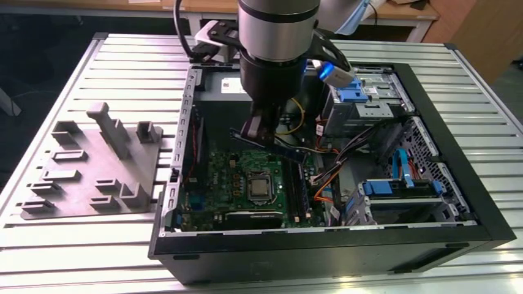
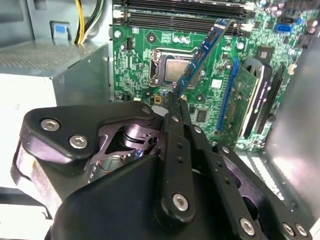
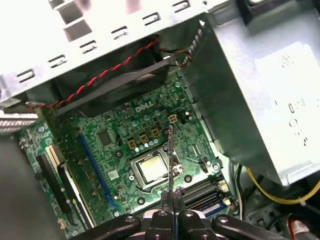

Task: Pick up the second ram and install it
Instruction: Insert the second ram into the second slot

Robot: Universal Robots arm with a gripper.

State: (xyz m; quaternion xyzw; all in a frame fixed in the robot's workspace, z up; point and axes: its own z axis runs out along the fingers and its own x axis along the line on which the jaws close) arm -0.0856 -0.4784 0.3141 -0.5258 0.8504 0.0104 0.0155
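Observation:
The second ram (image 1: 274, 147) is a thin dark-blue stick, and my gripper (image 1: 259, 131) is shut on it near its middle. It hangs tilted above the green motherboard (image 1: 237, 174) inside the open computer case (image 1: 327, 245). In the second wrist view the ram (image 2: 202, 57) slants away from the gripper (image 2: 175, 102) over the processor socket (image 2: 175, 70), towards the long black slots (image 2: 180, 12). In the first wrist view the ram (image 3: 171, 150) shows edge-on above the gripper (image 3: 172, 194), with the slots (image 3: 206, 192) beside the fingers.
The grey power supply box (image 2: 50, 75) stands close beside the arm. Drive cages with blue tabs (image 1: 359, 92) and loose cables (image 1: 327, 177) fill the case on the exterior view's right. A grey holder fixture (image 1: 98, 165) lies on the slatted table (image 1: 82, 245) at the exterior view's left.

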